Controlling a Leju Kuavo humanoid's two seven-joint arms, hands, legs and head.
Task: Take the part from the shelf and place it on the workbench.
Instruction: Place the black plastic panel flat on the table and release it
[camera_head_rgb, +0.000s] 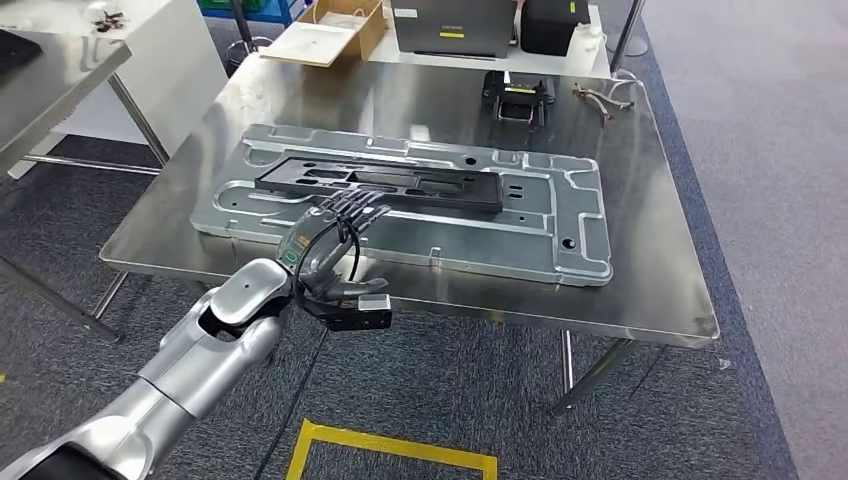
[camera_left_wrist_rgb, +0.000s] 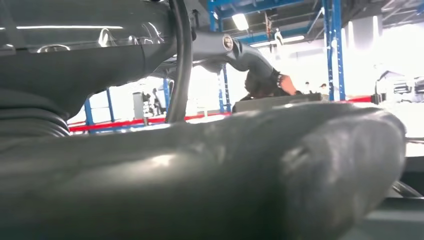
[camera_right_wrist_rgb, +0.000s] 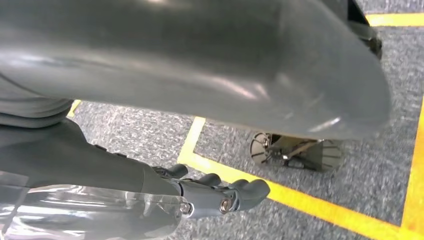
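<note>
Head view: large silver stamped sheet-metal part (camera_head_rgb: 420, 205) lies flat on the shiny steel workbench (camera_head_rgb: 640, 290), long side across the bench, with a black flat slotted plastic frame (camera_head_rgb: 385, 185) lying on top of it. Left hand (camera_head_rgb: 335, 235) sits over the part's near edge, dark fingers (camera_head_rgb: 355, 205) stretched forward and apart, tips on or just above the near end of the black frame; can't tell if they touch, and they grip nothing. Silver left arm (camera_head_rgb: 200, 360) comes in from the lower left. Small black clip-like fixture (camera_head_rgb: 518, 95) stands at the far side of the bench, thin cable piece (camera_head_rgb: 600, 98) just beside it. Open cardboard box (camera_head_rgb: 335, 35) and grey case (camera_head_rgb: 455, 25) sit beyond the bench. Yellow floor tape (camera_head_rgb: 390, 450) marks the grey carpet below. Left wrist view: thick grey thumb (camera_left_wrist_rgb: 240, 175) up close and blurred, dark finger (camera_left_wrist_rgb: 245, 55) extended out ahead, nothing held; blue steel columns (camera_left_wrist_rgb: 332, 47) in the background. Right wrist view: right hand (camera_right_wrist_rgb: 200, 192) hangs over grey carpet with yellow tape lines (camera_right_wrist_rgb: 300, 202), fingers loosely curled, apart, holding nothing.
</note>
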